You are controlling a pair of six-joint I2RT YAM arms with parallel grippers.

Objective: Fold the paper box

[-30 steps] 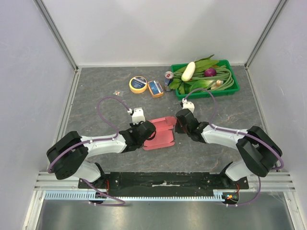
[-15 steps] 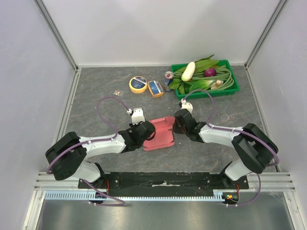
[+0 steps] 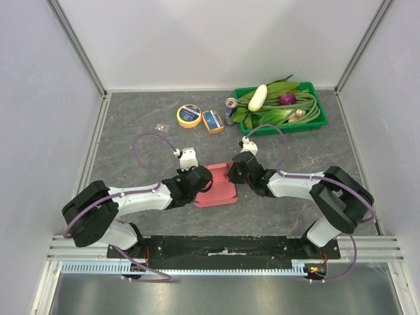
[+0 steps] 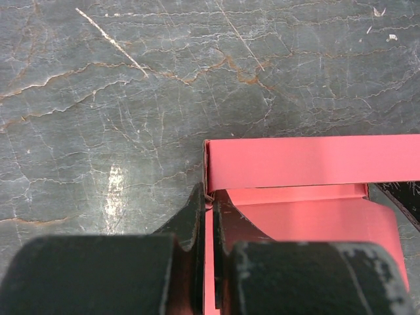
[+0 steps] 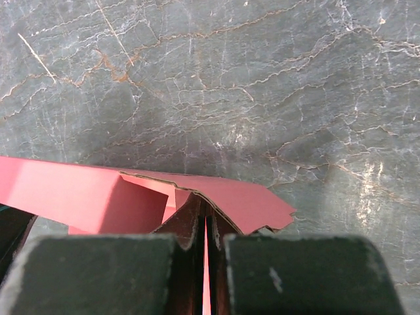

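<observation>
Jaws on both sides are closed down on card. Left gripper (image 3: 205, 178) is pinched on the left wall of the paper box (image 3: 218, 191). On the left wrist cam the thin pink-red edge runs straight up between my fingers (image 4: 191, 220), with no gap either side. Just past the fingertips that wall meets a long upright strip at a corner. The strip runs off to the right, and the box floor lies in front of it.

Right gripper (image 3: 234, 174) is clamped the same way at the far right side of the box. On the right wrist cam a sliver of card sits between the fingers (image 5: 187, 220). A creased flap drapes over the tips, and its notched end pokes out to the right. How that flap sits relative to the wall I can't tell from here.

From above, the box sits on the grey table (image 3: 131, 111), mid-width on the near half, between the two grippers. The two wrists are close together but not touching.

Well apart along the far edge:
- green tray (image 3: 283, 128) holding greens
- can (image 3: 231, 105)
- blue-and-orange box (image 3: 212, 121)
- yellow tape roll (image 3: 189, 115)
</observation>
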